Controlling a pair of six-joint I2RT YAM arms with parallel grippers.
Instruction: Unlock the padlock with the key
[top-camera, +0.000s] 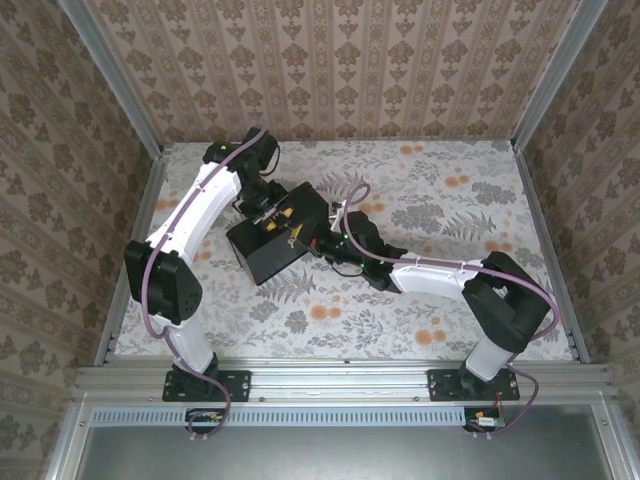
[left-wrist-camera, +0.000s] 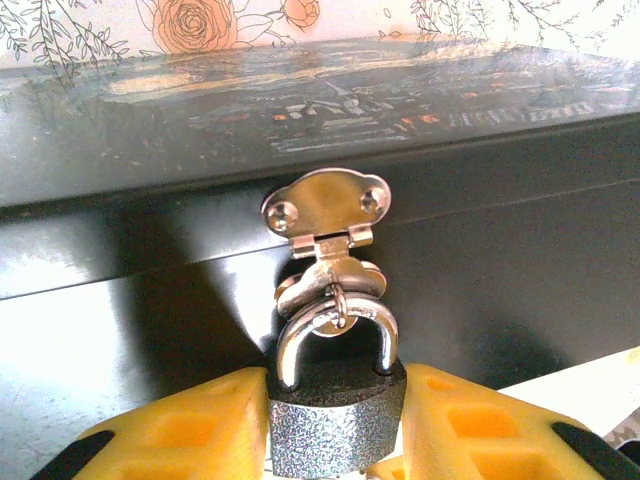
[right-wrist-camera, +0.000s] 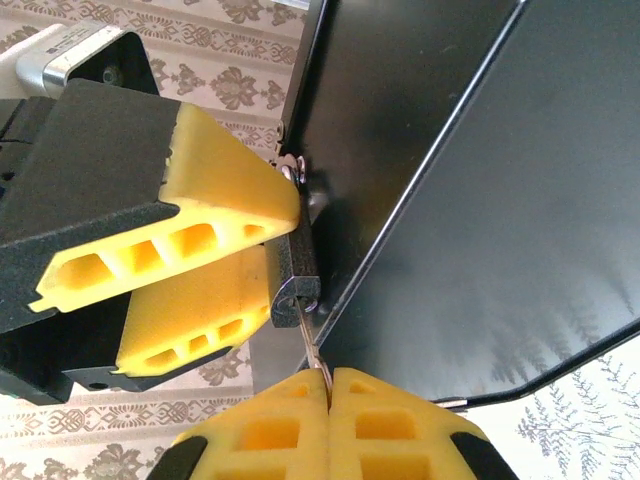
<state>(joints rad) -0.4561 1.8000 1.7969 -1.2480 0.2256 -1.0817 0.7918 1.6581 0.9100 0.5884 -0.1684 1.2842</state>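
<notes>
Floral-print table (top-camera: 450, 300), wallpapered walls around. Black box (top-camera: 275, 245) left of centre; padlock (right-wrist-camera: 296, 268) hangs from its hasp (left-wrist-camera: 325, 215). Left end effector (left-wrist-camera: 335, 440) clamps padlock body, likely steadying it. Right end effector (right-wrist-camera: 328, 382) clenched on key (right-wrist-camera: 312, 345), blade meeting padlock's underside, apparently at keyhole.

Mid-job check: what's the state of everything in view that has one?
padlock: shackle closed, hanging from the hasp
hasp: folded down
box: lid shut
key: tip at the padlock's underside, depth unclear
left gripper: clamped on the padlock body
right gripper: shut on the key
</notes>
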